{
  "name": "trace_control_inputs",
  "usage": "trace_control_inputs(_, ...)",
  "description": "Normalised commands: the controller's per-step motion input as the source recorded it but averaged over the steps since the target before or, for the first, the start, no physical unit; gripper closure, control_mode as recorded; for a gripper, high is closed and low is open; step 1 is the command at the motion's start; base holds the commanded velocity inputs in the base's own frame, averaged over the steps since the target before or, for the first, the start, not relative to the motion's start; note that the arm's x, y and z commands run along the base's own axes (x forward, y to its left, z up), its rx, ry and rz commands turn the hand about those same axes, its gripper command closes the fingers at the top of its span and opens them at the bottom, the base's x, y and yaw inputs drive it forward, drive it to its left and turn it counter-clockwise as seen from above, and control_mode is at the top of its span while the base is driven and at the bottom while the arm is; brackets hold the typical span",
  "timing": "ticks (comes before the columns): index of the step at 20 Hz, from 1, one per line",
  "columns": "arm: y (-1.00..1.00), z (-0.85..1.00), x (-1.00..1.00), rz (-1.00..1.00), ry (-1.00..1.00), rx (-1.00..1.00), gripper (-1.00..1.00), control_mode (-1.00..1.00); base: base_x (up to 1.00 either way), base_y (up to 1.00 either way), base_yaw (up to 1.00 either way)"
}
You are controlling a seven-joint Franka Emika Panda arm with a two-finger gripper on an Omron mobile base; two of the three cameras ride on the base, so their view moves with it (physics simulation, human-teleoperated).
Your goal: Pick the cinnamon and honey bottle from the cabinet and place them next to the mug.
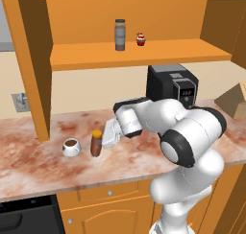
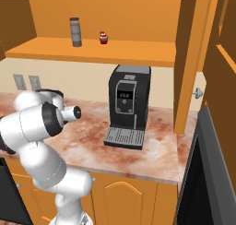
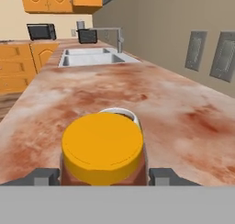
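On counter beside mug (image 1: 70, 147) | honey bottle (image 3: 103, 150) between jaws | jaws gripping it

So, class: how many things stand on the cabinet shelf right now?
2: the cinnamon near the shelf's middle, and a small red cupcake just to its right. The cabinet's side panels might hide more.
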Motion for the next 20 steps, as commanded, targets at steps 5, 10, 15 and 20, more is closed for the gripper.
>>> trace_control_inputs(5, 0.00, -0.01, 0.16, 0.00, 0.00, -0.01, 1.00, -1.00, 0.00, 0.00, 0.00)
trace_control_inputs(10, 0.00, -0.08, 0.00, 0.00, 0.00, 0.00, 1.00, -1.00, 0.00, 0.00, 0.00)
trace_control_inputs(15, 0.02, -0.14, 0.00, 0.00, 0.00, 0.00, 1.00, -1.00, 0.00, 0.00, 0.00)
trace_control_inputs(20, 0.00, 0.00, 0.00, 0.00, 0.00, 0.00, -1.00, -1.00, 0.00, 0.00, 0.00)
